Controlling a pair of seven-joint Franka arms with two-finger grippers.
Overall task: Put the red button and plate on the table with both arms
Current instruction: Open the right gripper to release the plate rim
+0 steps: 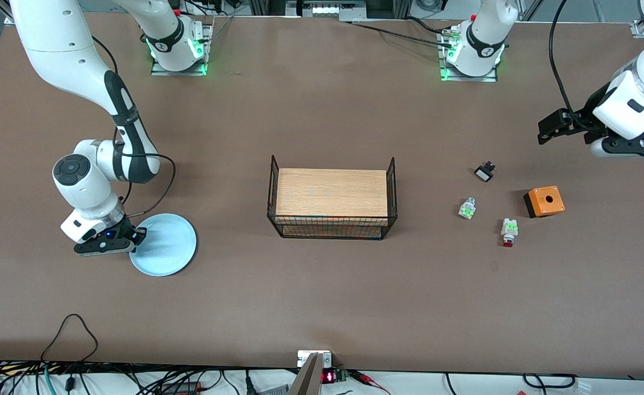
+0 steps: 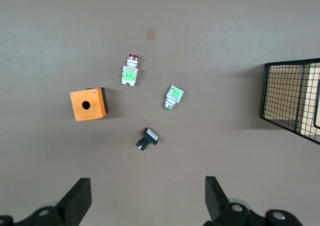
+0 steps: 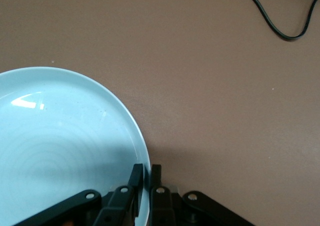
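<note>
The pale-blue plate (image 1: 163, 244) lies low on the brown table (image 1: 322, 296) toward the right arm's end. My right gripper (image 1: 138, 237) is shut on the plate's rim, one finger inside and one outside, as the right wrist view shows (image 3: 146, 173) with the plate (image 3: 65, 146). The red button (image 1: 509, 232) lies on the table toward the left arm's end, red cap toward the front camera; it also shows in the left wrist view (image 2: 131, 69). My left gripper (image 1: 552, 127) is open and empty, up in the air over bare table beside the small parts (image 2: 147, 186).
A wood-topped black wire basket (image 1: 332, 203) stands mid-table, also in the left wrist view (image 2: 295, 101). By the red button lie an orange box with a hole (image 1: 544, 201), a green-tabbed part without a red cap (image 1: 467, 208) and a black-and-white part (image 1: 485, 172). A cable loop (image 1: 69, 329) lies near the front edge.
</note>
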